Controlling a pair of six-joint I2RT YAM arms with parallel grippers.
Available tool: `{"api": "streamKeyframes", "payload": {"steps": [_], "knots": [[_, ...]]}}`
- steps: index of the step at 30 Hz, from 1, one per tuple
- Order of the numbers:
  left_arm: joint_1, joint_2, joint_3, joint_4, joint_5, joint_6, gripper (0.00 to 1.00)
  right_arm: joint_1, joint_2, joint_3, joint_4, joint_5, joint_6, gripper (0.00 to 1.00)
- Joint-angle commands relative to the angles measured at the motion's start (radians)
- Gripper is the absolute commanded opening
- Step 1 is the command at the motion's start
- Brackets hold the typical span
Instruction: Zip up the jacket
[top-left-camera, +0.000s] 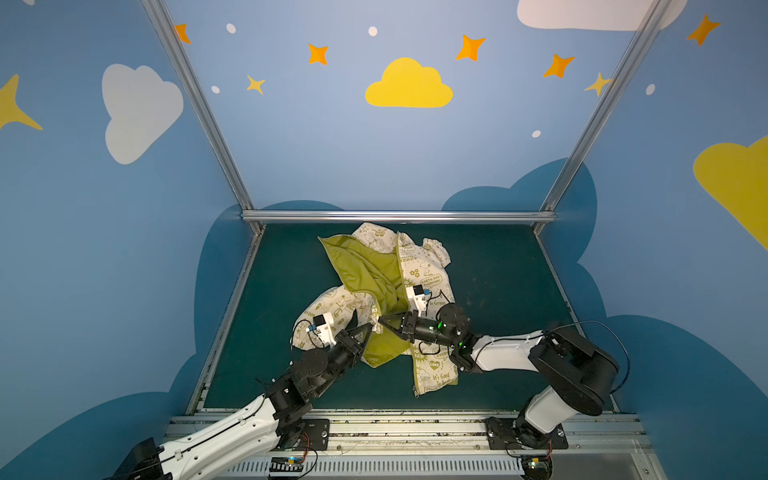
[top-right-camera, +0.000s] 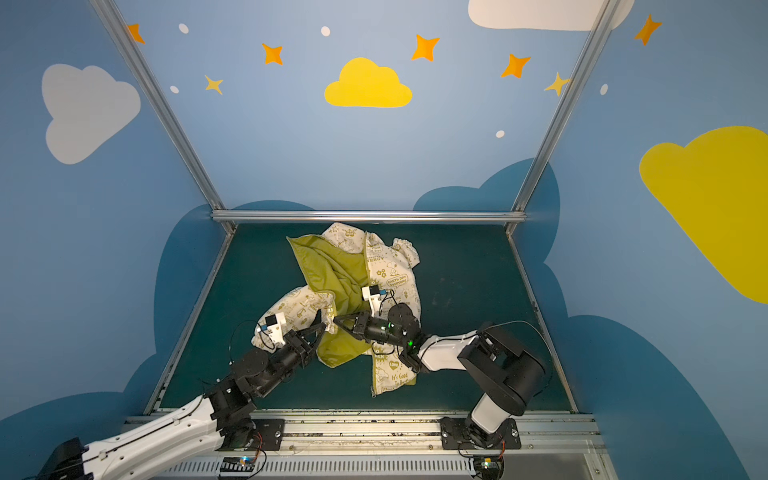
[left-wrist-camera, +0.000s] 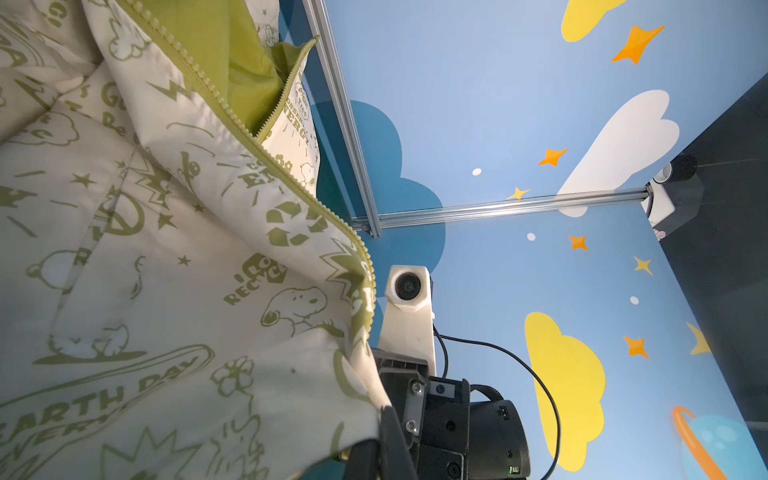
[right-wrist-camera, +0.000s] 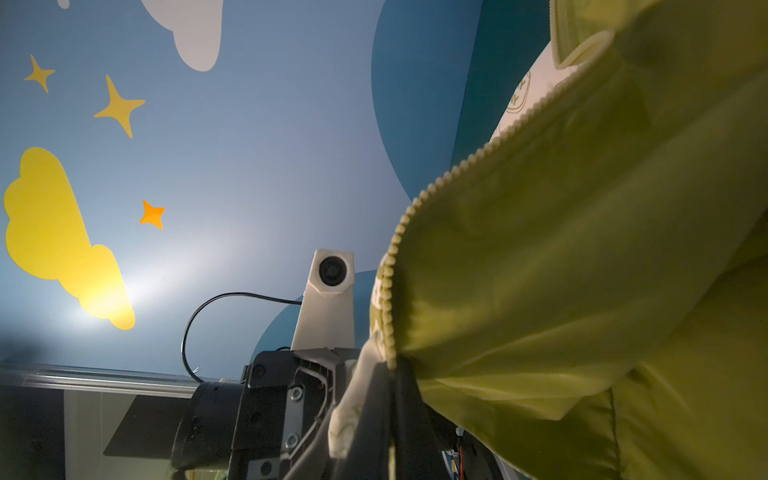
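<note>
The jacket (top-left-camera: 428, 266) (top-right-camera: 395, 274) lies unzipped in the middle of the dark green table, with its olive lining (top-left-camera: 365, 266) turned up on the left half. Its olive zipper (top-left-camera: 400, 266) runs down the printed right half. Both grippers meet at the left front edge, fingertips almost touching. My left gripper (top-left-camera: 368, 328) (top-right-camera: 322, 328) is shut on that edge; in the left wrist view cream cloth (left-wrist-camera: 166, 270) runs into its jaws (left-wrist-camera: 386, 436). My right gripper (top-left-camera: 382, 320) (top-right-camera: 336, 319) is shut on the same edge, pinching the toothed zipper tape (right-wrist-camera: 415, 208) at its jaws (right-wrist-camera: 390, 415).
Aluminium rails frame the table at the back (top-left-camera: 399, 216) and along both sides. The front rail (top-left-camera: 399, 428) carries both arm bases. Bare table (top-left-camera: 498, 291) lies right of the jacket. A printed sleeve (top-left-camera: 324, 303) bunches under the left arm.
</note>
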Motion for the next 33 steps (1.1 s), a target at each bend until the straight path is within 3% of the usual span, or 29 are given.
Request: {"api": "streamKeyframes", "payload": {"steps": [1,3,15,33], "knots": [[0.004,-0.006,-0.005,0.000,-0.004,0.010,0.07,0.006,0.011,0.032,0.052,-0.020,0.004,0.00],[0.003,-0.004,-0.007,-0.002,-0.002,0.008,0.03,0.004,0.005,0.030,0.060,-0.018,0.004,0.00],[0.003,0.001,0.008,-0.013,0.010,0.014,0.03,0.018,0.063,0.091,0.078,-0.053,0.020,0.00],[0.005,-0.047,-0.012,-0.044,-0.014,-0.001,0.34,0.035,0.073,0.092,-0.017,-0.061,0.002,0.00]]}}
